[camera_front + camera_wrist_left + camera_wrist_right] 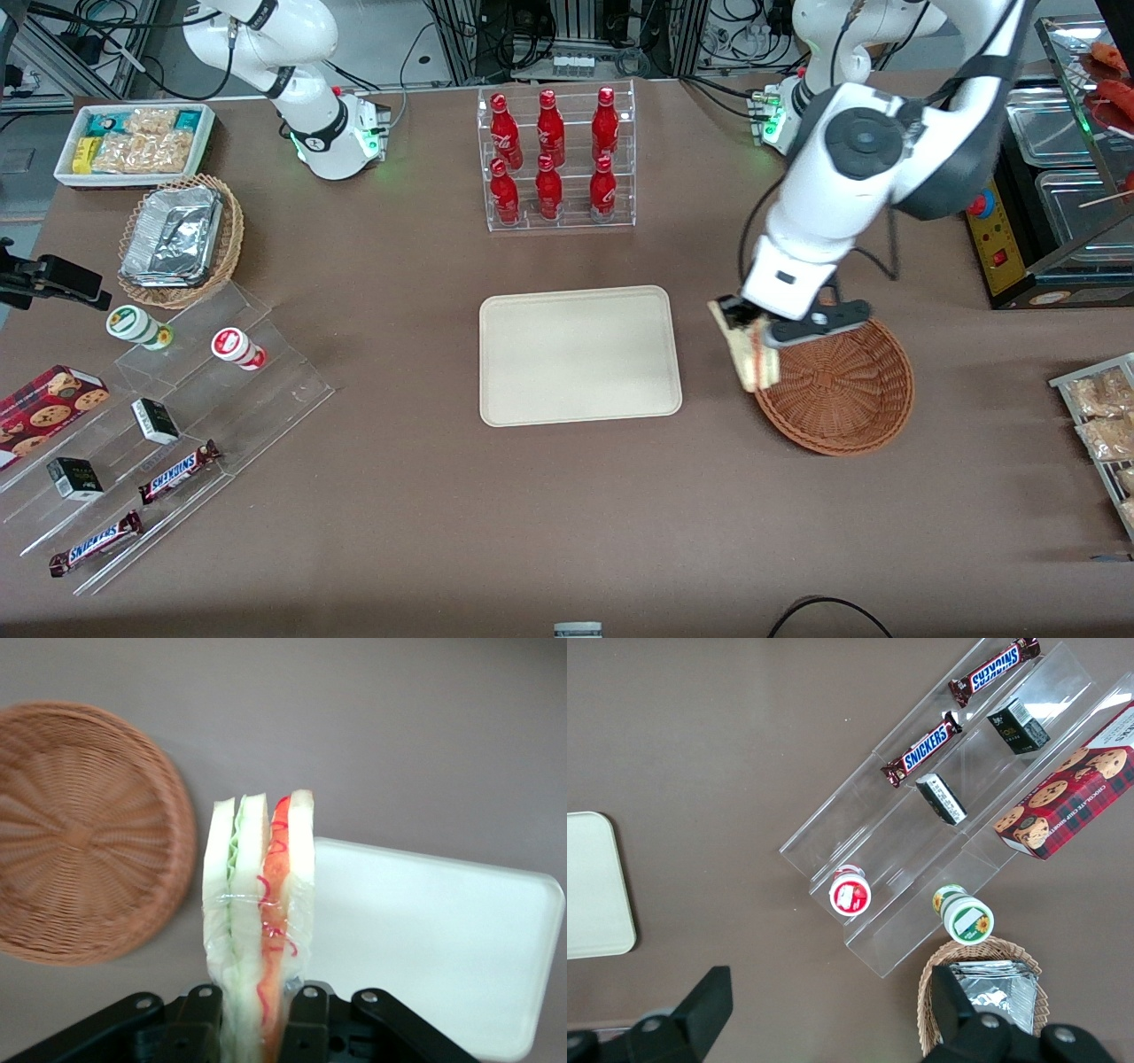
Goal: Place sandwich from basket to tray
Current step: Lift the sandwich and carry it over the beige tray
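Front view
Gripper (753, 341): hanging above the table at the edge of the basket that faces the tray, its fingers clamping the sandwich.
Sandwich (751, 356): hanging in the gripper's grasp, tilted, clear of the table, overlapping the basket rim and lying between basket and tray.
Basket (846, 390): sitting on the brown table (567, 514) toward the working arm's end, nothing showing inside it.
Tray (580, 354): lying flat near the table's middle, just beside the basket, nothing resting on it.
Bottle rack (556, 158): standing farther from the front camera than the tray, holding six red bottles.
Snack steps (151, 434): sitting toward the parked arm's end, carrying candy bars, small boxes and two capped cups.

Left wrist view
Gripper (261, 1014): closing narrow on the sandwich (259, 921), one black finger (199, 1023) pressing each outer bread face.
Sandwich: standing on edge in clear wrap, green and orange-red layers showing between pale bread slices.
Basket (84, 833): lying below, beside the sandwich, bare inside.
Tray (434, 948): lying below, partly hidden by the sandwich.

Right wrist view
Tray (594, 886): showing only one rounded end, bare.
Foil basket (983, 997): sitting beside the snack steps (957, 806).
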Motion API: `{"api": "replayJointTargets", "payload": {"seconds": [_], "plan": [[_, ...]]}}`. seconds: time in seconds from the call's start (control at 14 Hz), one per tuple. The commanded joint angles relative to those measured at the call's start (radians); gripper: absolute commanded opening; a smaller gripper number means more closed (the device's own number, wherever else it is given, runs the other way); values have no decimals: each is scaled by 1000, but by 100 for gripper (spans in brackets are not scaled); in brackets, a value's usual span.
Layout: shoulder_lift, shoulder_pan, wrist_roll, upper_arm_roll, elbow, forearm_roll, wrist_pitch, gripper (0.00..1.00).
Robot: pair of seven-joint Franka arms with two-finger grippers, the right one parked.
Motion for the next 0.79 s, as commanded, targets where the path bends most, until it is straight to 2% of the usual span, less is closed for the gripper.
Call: {"api": "replayJointTargets", "payload": {"seconds": [0.0, 0.29, 0.5, 0.71], "plan": [[117, 3, -7, -100, 86, 61, -12, 0], [293, -157, -50, -102, 193, 132, -12, 0], [457, -265, -230, -100, 314, 297, -13, 0], [547, -314, -280, -99, 324, 368, -4, 0]]}}
